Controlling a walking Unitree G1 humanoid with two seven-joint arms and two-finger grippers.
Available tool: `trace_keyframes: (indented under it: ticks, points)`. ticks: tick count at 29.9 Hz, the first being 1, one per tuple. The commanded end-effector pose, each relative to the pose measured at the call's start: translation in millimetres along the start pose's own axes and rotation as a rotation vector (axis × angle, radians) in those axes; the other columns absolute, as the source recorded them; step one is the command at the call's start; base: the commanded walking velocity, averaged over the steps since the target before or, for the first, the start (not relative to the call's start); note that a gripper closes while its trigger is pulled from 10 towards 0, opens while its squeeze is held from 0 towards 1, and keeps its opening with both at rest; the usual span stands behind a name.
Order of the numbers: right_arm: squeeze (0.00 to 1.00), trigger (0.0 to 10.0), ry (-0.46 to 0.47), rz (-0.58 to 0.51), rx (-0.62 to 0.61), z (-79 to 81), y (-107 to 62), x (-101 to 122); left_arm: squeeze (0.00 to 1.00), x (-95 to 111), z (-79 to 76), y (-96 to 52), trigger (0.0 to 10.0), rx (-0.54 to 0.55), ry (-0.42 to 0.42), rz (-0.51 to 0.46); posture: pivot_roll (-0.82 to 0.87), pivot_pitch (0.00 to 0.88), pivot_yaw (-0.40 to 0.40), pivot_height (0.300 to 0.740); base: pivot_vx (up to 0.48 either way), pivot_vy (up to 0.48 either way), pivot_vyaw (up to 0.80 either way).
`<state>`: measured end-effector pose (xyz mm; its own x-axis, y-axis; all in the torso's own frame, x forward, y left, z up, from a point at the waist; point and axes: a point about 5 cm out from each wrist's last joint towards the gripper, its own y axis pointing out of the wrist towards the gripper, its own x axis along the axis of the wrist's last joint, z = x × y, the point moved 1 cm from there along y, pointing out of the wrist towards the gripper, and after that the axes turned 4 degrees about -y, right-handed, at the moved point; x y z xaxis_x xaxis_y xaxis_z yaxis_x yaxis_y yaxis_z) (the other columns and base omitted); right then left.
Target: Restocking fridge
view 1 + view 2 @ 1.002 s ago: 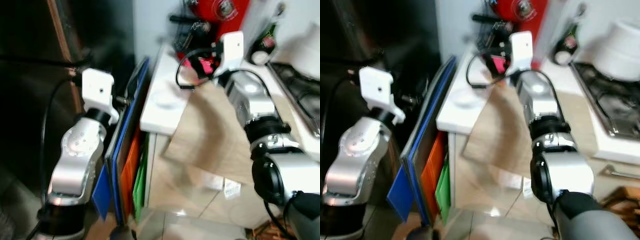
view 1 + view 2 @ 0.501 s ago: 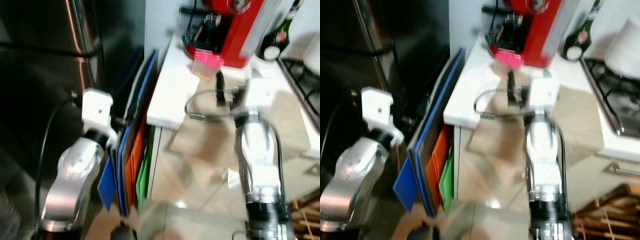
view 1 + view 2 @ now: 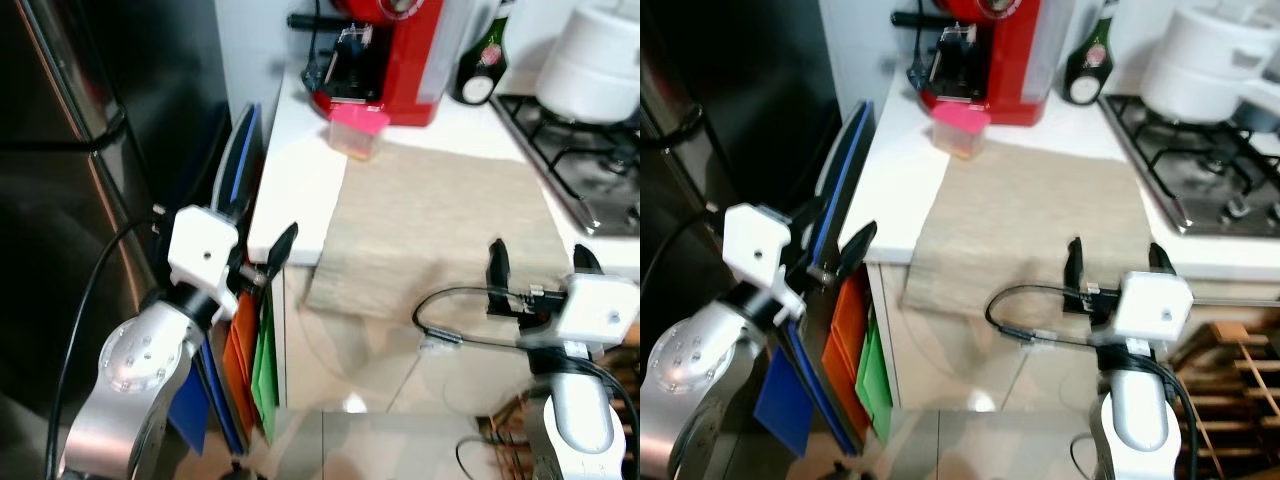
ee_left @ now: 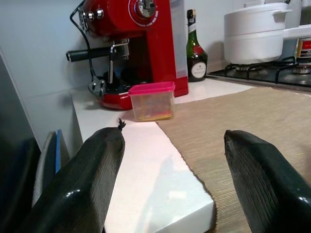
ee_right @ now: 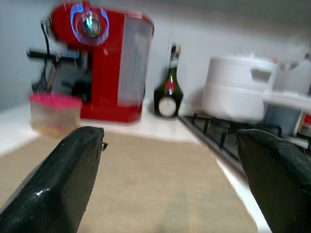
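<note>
Bright, even light; right wrist view blurred w/ motion.

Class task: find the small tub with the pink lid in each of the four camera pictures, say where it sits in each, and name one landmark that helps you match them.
Left eye view: pink-lidded tub, upper middle, on the white counter.
Right eye view: upper middle, at the beige mat's far corner.
Left wrist view: centre, beyond the open left gripper.
Right wrist view: far left, blurred, beyond the open right gripper.
Shared landmark: the red coffee machine directly behind it.

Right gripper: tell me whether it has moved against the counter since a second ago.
Yes. The right gripper has pulled back from beside the red coffee machine to the beige mat's near edge.
</note>
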<state>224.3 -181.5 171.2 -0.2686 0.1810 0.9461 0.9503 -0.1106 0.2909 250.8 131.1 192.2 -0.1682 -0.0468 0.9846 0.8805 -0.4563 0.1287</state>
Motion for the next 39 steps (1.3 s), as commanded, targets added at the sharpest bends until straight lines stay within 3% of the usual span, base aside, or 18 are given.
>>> trace_keyframes:
  ticks: [1,8,12,16,21,30,33,34,39]
  points:
    - [0.0,10.0,0.013,0.008,0.011,0.8,4.8,-0.3,0.0,2.8,7.6,4.2,10.0,0.037,-0.017,-0.013,0.01,0.0,0.015,0.74,0.461,0.0,0.0]
    - [0.0,10.0,-0.007,-0.104,-0.044,-5.8,15.3,22.8,0.0,42.8,20.1,17.6,10.0,0.102,0.044,-0.233,0.0,0.0,0.024,0.74,0.464,0.0,0.0]
    - [0.0,10.0,-0.015,-0.146,-0.095,-8.7,23.5,34.4,0.0,50.9,19.6,23.1,10.0,0.081,0.063,-0.276,0.0,0.0,0.029,0.74,0.461,0.0,0.0]
    - [0.0,10.0,0.007,-0.188,-0.135,-13.1,37.8,46.6,0.0,59.8,8.6,31.6,10.0,-0.032,0.116,-0.306,0.0,0.0,0.032,0.74,0.461,0.0,0.0]
    - [0.0,10.0,0.014,-0.224,-0.124,-12.5,48.0,54.5,0.0,67.9,11.1,39.0,10.0,-0.015,0.1,-0.343,0.0,0.0,0.03,0.74,0.461,0.0,0.0]
    - [0.0,10.0,0.041,-0.259,-0.048,-2.9,63.3,65.0,0.0,67.6,14.1,39.2,10.0,0.027,0.08,-0.358,0.01,0.0,0.024,0.74,0.461,0.0,0.0]
    - [0.0,10.0,0.105,-0.25,0.055,6.7,76.4,71.1,0.0,67.3,19.5,39.5,10.0,0.084,0.088,-0.362,0.01,0.0,0.025,0.74,0.32,0.0,0.0]
    - [0.0,10.0,0.141,-0.222,0.133,13.2,84.3,71.7,0.0,66.7,20.1,40.1,10.0,0.085,0.088,-0.359,0.01,0.0,0.026,0.74,0.0,0.0,0.0]
    - [0.0,10.0,0.187,-0.072,0.222,19.1,104.3,49.9,0.0,66.8,18.3,39.7,10.0,0.068,0.089,-0.351,0.02,0.0,0.033,0.74,0.0,0.0,0.0]
